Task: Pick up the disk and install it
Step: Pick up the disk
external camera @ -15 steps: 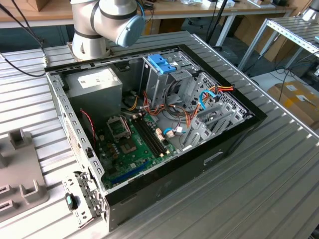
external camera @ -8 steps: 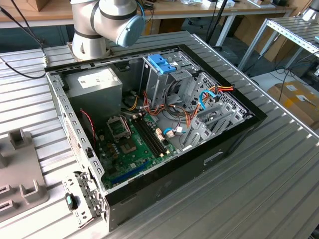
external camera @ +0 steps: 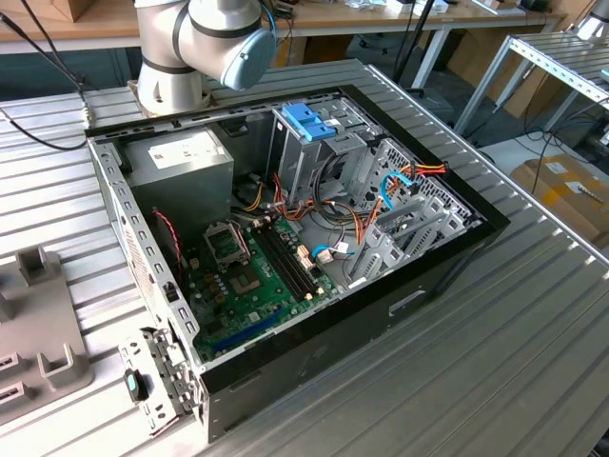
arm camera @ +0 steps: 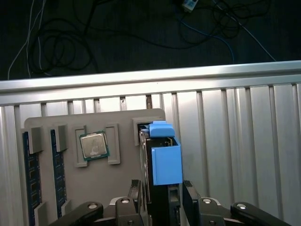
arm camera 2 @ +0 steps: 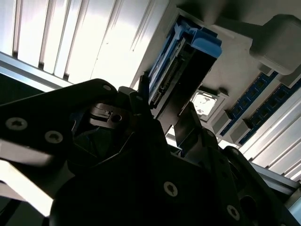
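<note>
First wrist view: the gripper (arm camera: 162, 187) is part open around the disk (arm camera: 165, 162), with one finger beside each flat face. The disk stands on edge, its light-blue carrier rail facing the camera and its far end at a slot of the grey fixture tray (arm camera: 94, 183). That tray also holds a processor chip (arm camera: 94, 145) and memory modules (arm camera: 32, 165), and rests on the ribbed metal table (arm camera: 244, 141). Exterior view: the open computer case (external camera: 447, 262) lies on the table, with a blue latch (external camera: 309, 122) atop its drive cage.

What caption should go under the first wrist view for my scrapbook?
End effector around the disk standing in a grey holder, beside a processor chip.
</note>
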You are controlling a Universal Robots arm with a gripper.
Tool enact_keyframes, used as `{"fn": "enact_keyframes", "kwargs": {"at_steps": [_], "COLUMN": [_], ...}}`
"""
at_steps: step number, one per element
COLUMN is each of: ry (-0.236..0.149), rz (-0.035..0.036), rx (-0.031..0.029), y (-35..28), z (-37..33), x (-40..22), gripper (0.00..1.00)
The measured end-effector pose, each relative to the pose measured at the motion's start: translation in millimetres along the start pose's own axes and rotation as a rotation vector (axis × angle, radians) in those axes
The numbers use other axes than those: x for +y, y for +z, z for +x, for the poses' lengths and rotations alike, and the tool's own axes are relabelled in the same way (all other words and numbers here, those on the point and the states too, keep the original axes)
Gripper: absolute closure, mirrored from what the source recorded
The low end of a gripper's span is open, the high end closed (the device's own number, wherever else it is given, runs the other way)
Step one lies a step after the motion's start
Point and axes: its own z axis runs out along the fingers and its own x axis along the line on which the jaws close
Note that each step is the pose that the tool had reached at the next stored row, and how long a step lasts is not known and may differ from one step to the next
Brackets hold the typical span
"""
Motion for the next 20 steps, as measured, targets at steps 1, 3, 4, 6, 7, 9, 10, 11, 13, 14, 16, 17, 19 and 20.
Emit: {"fn": "enact_keyframes", "kwargs": {"at_steps": [1,3,4,6,7,9,10,11,13,14,16,17,19,20], "ry": [0.0,0.0,0.0,0.0,0.0,0.0,0.0,0.0,0.0,0.0,0.0,0.0,0.0,0.0], "rz": [0.0,0.0,0.0,0.0,0.0,0.0,-0.0003,-0.0002,-0.0001,0.0,-0.0001,0.0,0.0,0.0], "rx": [-0.0001,0.0,0.0,0.0,-0.0001,0.0,0.0002,0.0001,0.0,0.0,0.0,0.0,0.0,0.0], "y": [0.1,0.0,0.0,0.1,0.1,0.1,-0.1,0.0,0.0,0.0,0.1,0.1,0.1,0.1], "z": [-0.1,-0.4,-0.5,-0.7,-0.8,-1.0,-1.1,-1.2,-1.5,-1.6,-1.8,-2.6,-3.5,-3.6], "x": [0.0,0.0,0.0,0.0,0.1,0.1,0.1,0.1,0.1,0.1,0.1,0.2,0.3,0.3], "gripper": [0.52,0.52,0.52,0.52,0.52,0.6,0.6,0.64,0.64,0.64,0.64,0.64,0.64,0.64]}}
